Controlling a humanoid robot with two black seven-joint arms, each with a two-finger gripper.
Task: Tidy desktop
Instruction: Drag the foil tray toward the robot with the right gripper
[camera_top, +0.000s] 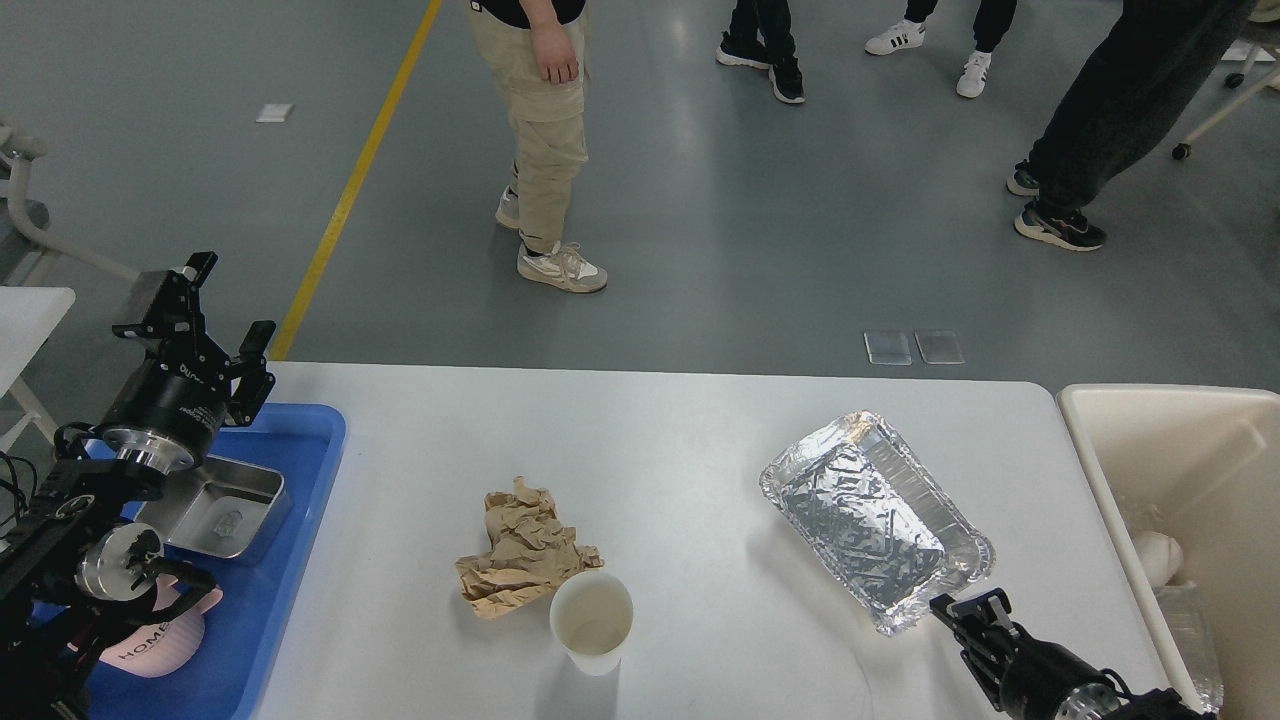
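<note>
Desktop (680, 440) fills the frame's lower middle. Left gripper (205, 320), fingers apart and empty, hovers off its upper-left corner above the blue tray (290, 560). Right gripper (968, 612), lower right, touches the foil tray (870, 515); whether it grips is unclear.

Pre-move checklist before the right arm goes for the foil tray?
1. Foil tray flat on the desktop: cannot tell; near corner seems raised.
2. Right tool on tray's near corner: ok.
3. Cream bin beside the desktop, open: ok.
4. Paper cup and crumpled paper out of the tray's path: ok.
5. Left tool open, holding nothing, above blue tray: ok.
</note>
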